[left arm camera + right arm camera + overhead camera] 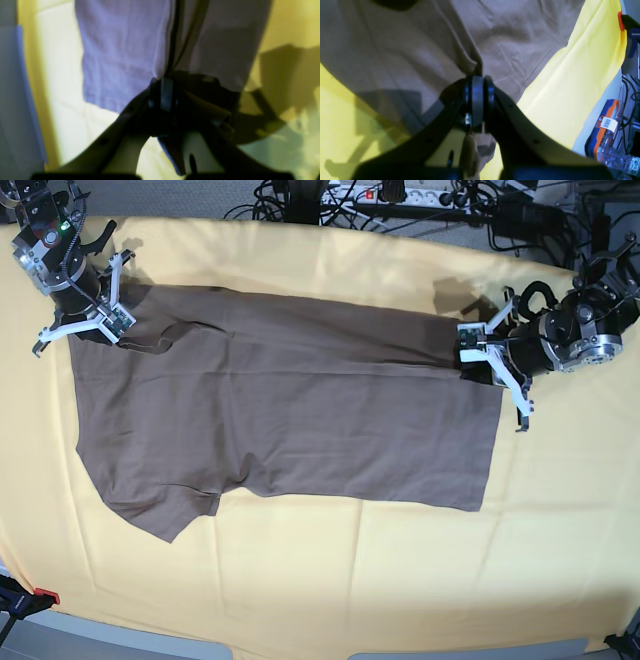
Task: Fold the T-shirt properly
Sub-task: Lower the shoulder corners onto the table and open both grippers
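Over the yellow cloth [330, 580] the T-shirt [290, 420] is held up with one long side folded in, both tools, left [478, 350] and right [112, 320], pinching its far edge, so more folds remain.

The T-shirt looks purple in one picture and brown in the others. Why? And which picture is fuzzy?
Left wrist view: blurry and washed out, so the T-shirt looks bluish-purple and the yellow cloth glares nearly white. Right wrist view: sharper, true brown, with a dark arm shadow on the cloth. Base view: clear and evenly lit, with the T-shirt plain brown.
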